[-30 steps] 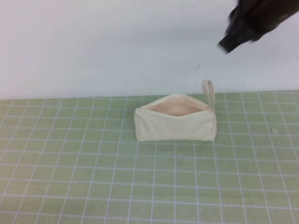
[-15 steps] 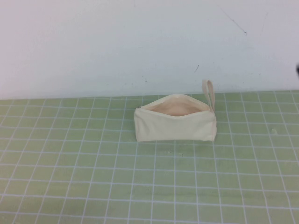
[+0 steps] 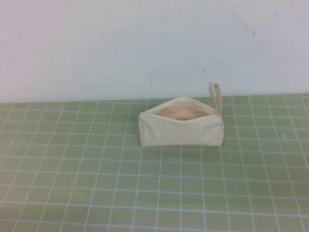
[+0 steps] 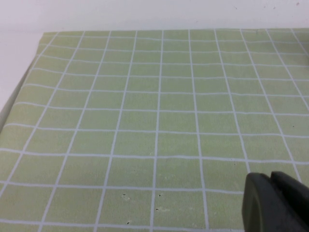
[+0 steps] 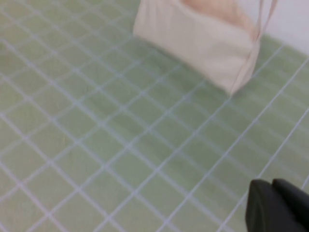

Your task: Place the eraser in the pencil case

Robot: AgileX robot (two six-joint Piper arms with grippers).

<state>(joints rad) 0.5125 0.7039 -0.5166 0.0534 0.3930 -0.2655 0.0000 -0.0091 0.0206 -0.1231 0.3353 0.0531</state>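
Note:
The cream-white pencil case (image 3: 181, 129) stands on the green grid mat near the back wall. Its zip mouth is open upward, showing the peach lining (image 3: 181, 111), and its loop strap (image 3: 215, 95) sticks up at the right end. It also shows in the right wrist view (image 5: 198, 38). No eraser shows in any view. Neither gripper is in the high view. My left gripper (image 4: 269, 178) is shut and empty over bare mat. My right gripper (image 5: 272, 183) is shut and empty, high over the mat, some way from the case.
The green grid mat (image 3: 96, 183) covers the table up to the white wall (image 3: 96, 48) behind. The mat's left edge and the white table border (image 4: 19, 67) show in the left wrist view.
A second ago my right arm showed as a dark blur at the upper right of the high view. It has moved out of that view. The pencil case has not moved.

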